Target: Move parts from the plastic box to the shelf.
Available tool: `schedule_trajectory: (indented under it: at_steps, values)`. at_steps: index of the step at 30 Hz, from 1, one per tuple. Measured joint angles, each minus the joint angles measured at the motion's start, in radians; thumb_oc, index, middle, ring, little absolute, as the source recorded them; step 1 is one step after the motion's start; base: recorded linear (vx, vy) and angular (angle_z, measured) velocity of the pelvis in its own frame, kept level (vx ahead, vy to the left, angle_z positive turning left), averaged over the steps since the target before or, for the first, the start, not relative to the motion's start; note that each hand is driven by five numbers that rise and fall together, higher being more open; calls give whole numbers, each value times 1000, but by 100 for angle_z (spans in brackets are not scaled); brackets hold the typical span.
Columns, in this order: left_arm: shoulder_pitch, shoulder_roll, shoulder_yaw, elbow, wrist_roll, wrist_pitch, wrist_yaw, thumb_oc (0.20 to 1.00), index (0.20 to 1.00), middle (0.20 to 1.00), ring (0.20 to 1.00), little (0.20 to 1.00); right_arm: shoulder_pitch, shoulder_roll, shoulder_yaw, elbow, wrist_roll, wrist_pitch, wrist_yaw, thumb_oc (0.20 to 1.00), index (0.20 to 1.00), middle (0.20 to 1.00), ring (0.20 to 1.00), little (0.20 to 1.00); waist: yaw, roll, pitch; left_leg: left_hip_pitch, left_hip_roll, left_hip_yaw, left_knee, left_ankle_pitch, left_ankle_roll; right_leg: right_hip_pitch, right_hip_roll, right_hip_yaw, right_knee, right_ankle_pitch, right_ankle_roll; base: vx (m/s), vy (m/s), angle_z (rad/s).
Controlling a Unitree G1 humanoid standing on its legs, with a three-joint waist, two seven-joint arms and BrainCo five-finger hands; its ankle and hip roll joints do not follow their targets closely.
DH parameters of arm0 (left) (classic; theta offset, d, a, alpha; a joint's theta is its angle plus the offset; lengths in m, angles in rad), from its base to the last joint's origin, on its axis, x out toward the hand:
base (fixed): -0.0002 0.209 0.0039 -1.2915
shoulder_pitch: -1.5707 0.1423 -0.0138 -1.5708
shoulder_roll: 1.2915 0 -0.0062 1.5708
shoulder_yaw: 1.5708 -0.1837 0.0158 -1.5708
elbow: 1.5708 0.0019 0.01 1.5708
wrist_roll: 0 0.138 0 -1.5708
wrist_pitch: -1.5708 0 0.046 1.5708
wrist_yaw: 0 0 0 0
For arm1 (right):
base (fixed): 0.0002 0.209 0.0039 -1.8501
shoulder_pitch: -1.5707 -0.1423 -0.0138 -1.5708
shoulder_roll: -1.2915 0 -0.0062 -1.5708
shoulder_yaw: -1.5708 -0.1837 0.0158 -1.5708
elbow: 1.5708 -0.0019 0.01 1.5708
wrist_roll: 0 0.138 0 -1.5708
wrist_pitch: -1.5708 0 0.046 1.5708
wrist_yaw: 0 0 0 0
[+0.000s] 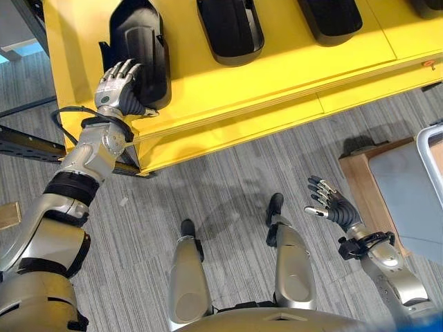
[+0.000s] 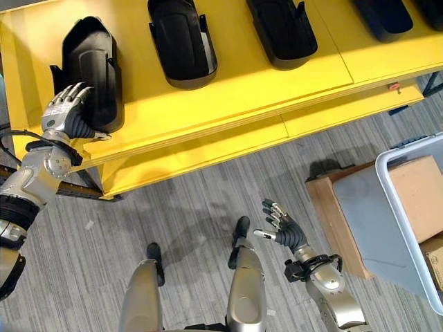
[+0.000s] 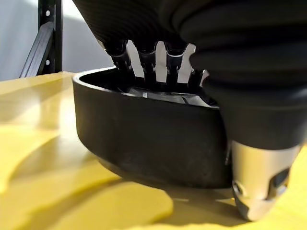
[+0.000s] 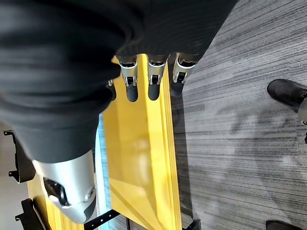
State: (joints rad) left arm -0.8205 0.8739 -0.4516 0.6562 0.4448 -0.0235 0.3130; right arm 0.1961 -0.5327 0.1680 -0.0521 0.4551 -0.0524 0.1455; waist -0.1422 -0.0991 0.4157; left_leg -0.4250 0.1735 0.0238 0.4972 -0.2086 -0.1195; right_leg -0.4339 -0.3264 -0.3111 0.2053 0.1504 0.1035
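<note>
A black moulded part (image 1: 142,41) lies at the left end of the yellow shelf (image 1: 235,90). My left hand (image 1: 118,86) rests on its near end with straight, spread fingers. In the left wrist view those fingers (image 3: 146,57) reach over the rim into the hollow of the part (image 3: 153,139), and the thumb (image 3: 259,182) stands outside on the shelf. My right hand (image 2: 284,232) hangs open and empty over the floor at the lower right. The plastic box (image 2: 387,180), pale-rimmed, sits at the right edge.
Four more black parts (image 2: 182,41) (image 2: 282,28) (image 2: 384,17) lie in a row along the shelf. The box rests on a low wooden stand (image 2: 329,207). Grey carpet (image 2: 208,194) spreads between the shelf and the box. A black shelf frame (image 1: 21,142) is at the left.
</note>
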Motion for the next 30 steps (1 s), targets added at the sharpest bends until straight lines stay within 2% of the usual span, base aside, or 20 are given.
schedule_trajectory:
  at_steps: [8, 10, 16, 22, 30]
  values:
    - [-142, -46, -45, 200, -34, 21, -4, 1000, 1000, 1000, 1000, 1000, 5, -21, 2, -32, 0, -8, 1, 1000, 1000, 1000, 1000, 1000, -22, -8, 3, -26, 2, 16, 34, -16, 7, -29, 2, 26, 3, 10, 1, -7, 10, -7]
    - [-173, -46, -65, 214, -42, 38, -4, 1000, 1000, 1000, 1000, 1000, 8, -38, -2, -48, 0, -8, 0, 1000, 1000, 1000, 1000, 1000, -33, -9, 3, -46, 3, 16, 50, -21, 8, -44, 4, 28, 4, 16, 2, 0, 8, -2]
    - [-220, -81, -78, 284, -67, 45, -11, 1000, 1000, 1000, 1000, 1000, 8, -38, 0, -49, 1, -7, 5, 1000, 1000, 1000, 1000, 1000, -33, -11, 2, -49, 4, 19, 62, -28, 9, -47, 5, 38, 4, 23, -1, 2, 4, -3]
    - [-272, -118, -51, 370, -151, 62, -24, 1000, 1000, 1000, 1000, 1000, 20, -37, 1, -51, 3, -5, 8, 1000, 1000, 1000, 1000, 1000, -42, -19, -5, -52, 8, 35, 81, -42, 18, -48, 8, 48, -14, 10, 17, 5, -8, -8]
    - [-290, -132, -17, 429, -279, 55, -27, 1000, 1000, 1000, 1000, 1000, 42, -38, 2, -61, 5, 5, 13, 1000, 1000, 1000, 1000, 1000, -51, -26, -32, -49, 15, 36, 79, -44, 17, -56, 13, 53, 12, 17, 8, 0, -4, 0]
